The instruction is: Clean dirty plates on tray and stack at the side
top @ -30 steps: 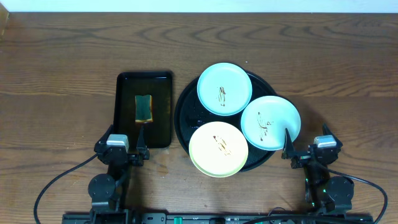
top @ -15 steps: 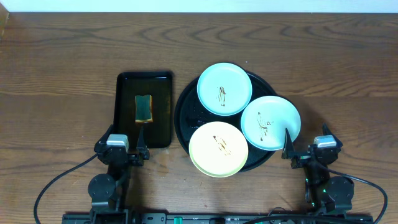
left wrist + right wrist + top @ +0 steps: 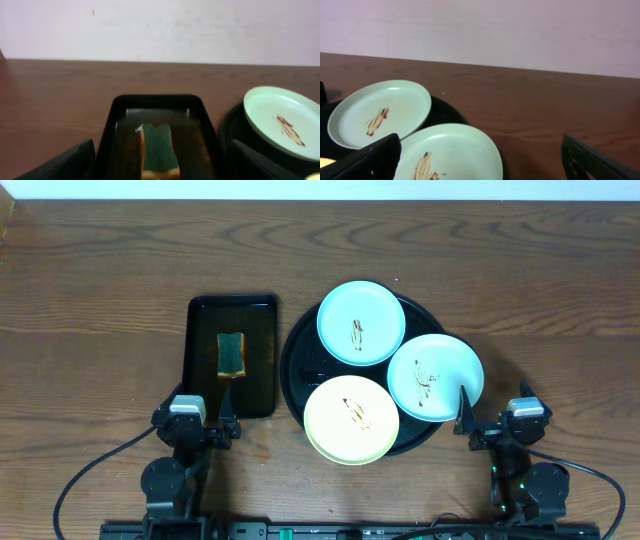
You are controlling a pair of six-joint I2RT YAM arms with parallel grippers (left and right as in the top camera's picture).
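Plates sit three together on the round tray (image 3: 298, 365): the far mint plate (image 3: 361, 322) at the back, the right mint plate (image 3: 435, 376) beside it, and the yellow plate (image 3: 351, 419) nearest the arms, each smeared brown at its centre. The yellow one looks to overhang the rim, though I can't be sure from above. My left gripper (image 3: 200, 405) is spread wide, grasping nothing, just short of the rectangular tray (image 3: 200, 360) holding the sponge (image 3: 231, 353). My right gripper (image 3: 492, 405), equally spread and bare, sits just beside the right mint plate.
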